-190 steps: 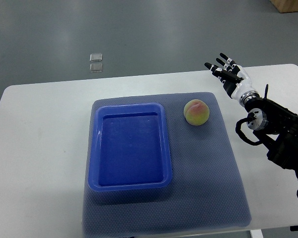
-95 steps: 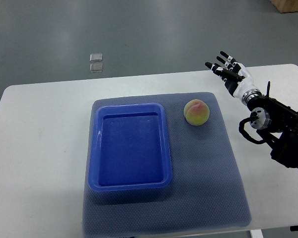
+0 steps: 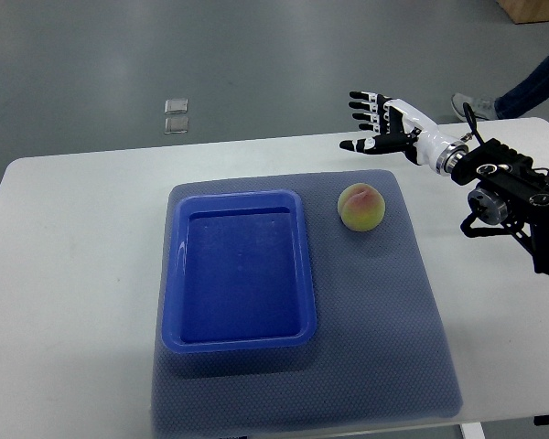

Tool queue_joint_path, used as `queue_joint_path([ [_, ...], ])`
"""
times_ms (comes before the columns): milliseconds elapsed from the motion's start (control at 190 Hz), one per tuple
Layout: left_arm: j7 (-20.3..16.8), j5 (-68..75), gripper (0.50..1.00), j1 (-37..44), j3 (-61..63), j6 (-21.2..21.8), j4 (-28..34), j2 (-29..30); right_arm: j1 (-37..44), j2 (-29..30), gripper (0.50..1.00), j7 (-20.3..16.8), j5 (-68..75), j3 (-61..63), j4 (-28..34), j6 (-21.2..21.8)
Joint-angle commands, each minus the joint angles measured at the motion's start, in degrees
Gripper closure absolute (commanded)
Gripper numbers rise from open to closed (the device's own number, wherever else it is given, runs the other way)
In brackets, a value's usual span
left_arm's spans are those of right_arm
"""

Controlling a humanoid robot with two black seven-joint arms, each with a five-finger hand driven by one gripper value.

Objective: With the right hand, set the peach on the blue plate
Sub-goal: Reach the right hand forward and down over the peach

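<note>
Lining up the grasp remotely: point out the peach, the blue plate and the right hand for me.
peach [image 3: 361, 208], top view, middle of the fruit.
blue plate [image 3: 241, 274], top view, bare floor of the tray.
right hand [image 3: 388, 130], top view, on the palm, fingers spread.

White table [image 3: 73, 274] with a grey-blue mat [image 3: 393, 338] flat across its middle
</note>
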Motion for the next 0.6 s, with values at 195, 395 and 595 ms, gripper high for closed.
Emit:
queue_joint_path([
  [195, 0.0, 0.0, 0.500, -0.1, 0.0, 0.0, 0.1, 0.0, 15.1, -2.5, 0.579, 6.0, -17.2, -23.8, 3.7, 4.3],
  [395, 0.0, 0.0, 0.500, -0.1, 0.0, 0.1, 0.1, 0.0, 21.7, -1.6, 0.579, 10.8, -27.8, -34.0, 4.8, 7.1],
  [595, 0.0, 0.0, 0.500, -0.2, 0.0, 0.1, 0.1, 0.0, 21.9, 0.0, 0.576, 10.3, -32.8, -38.4, 5.3, 6.3],
])
